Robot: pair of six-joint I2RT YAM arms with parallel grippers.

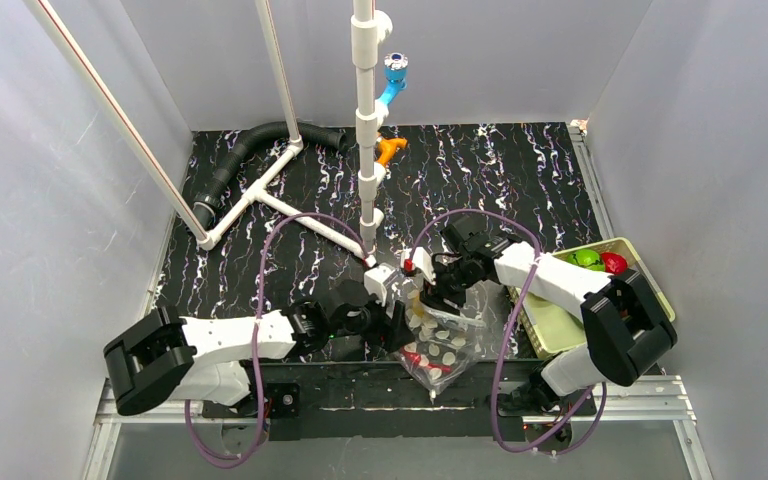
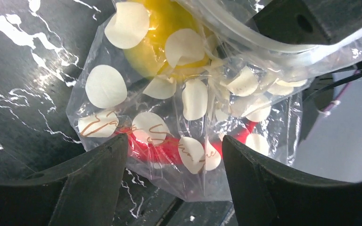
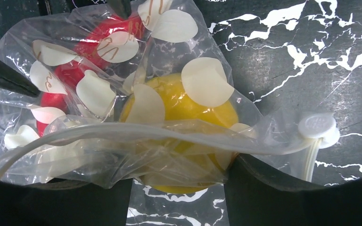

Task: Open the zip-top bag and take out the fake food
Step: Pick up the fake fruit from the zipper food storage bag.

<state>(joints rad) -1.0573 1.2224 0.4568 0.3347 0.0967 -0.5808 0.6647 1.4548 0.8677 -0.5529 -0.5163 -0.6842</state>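
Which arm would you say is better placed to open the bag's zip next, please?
Probably the right: the right gripper, closed on the yellow fake food, sits at the zip-top bag's zip rim, with the white slider beside its finger. The left gripper faces the bag's bottom end, away from the rim.

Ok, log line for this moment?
left gripper open | right gripper holding yellow fake food at bag rim | zip-top bag at both grippers | fake food inside bag

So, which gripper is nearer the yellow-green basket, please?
Right. The right gripper is over the zip-top bag, left of the basket; the left gripper is farther left, at the bag's other edge.
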